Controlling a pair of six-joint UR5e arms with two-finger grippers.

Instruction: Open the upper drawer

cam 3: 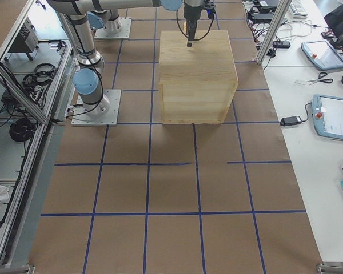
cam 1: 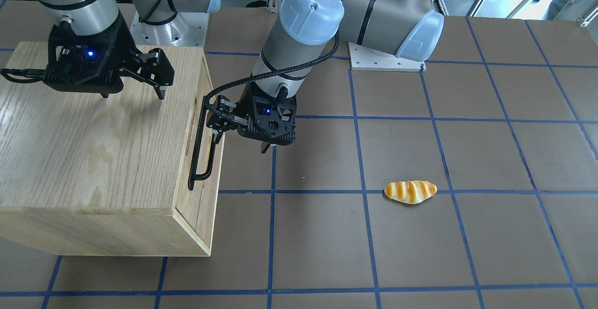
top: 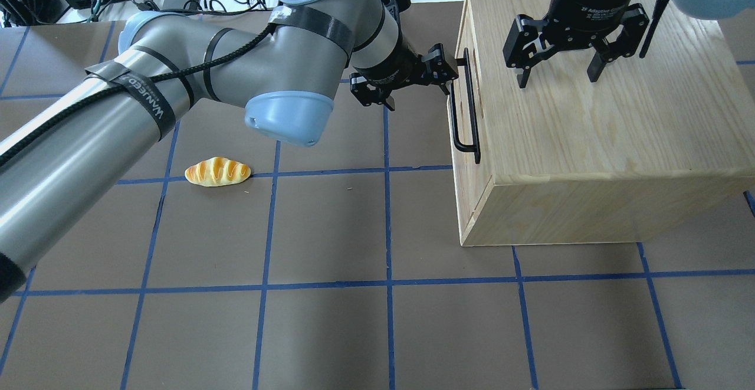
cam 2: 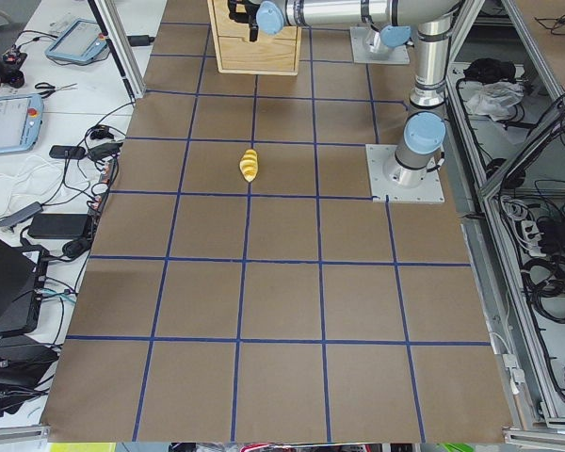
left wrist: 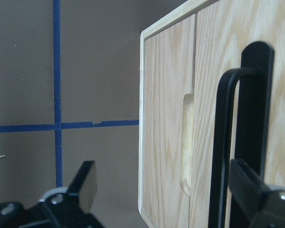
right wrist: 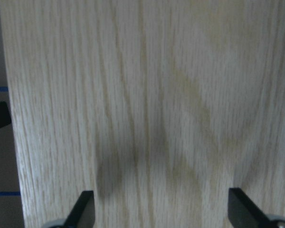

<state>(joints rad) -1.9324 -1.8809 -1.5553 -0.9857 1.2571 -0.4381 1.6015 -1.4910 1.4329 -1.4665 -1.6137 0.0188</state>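
1. Brown table top (cam 1: 420, 253) marked with a grid of blue tape carries a large light oak cabinet (cam 1: 93, 150).
2. Upper drawer (left wrist: 218, 47), light oak with a flat front, sits at the top of the cabinet's front face. Its front lies level with that face, so the drawer is shut.
3. Long black metal bar handle (cam 1: 197, 145) runs along the drawer front.
4. Left gripper (cam 1: 217, 119) stands just in front of the cabinet, near the middle of the handle. Its fingers are spread apart. In the wrist view one finger (left wrist: 261, 194) lies right against the handle and the other is out over the table. Contact cannot be confirmed.
5. Right gripper (top: 557, 77) hangs above the cabinet's top, pointing down, fingers spread, holding nothing.
6. Golden striped bread roll (cam 1: 410, 191) lies on the table, well apart from the cabinet.
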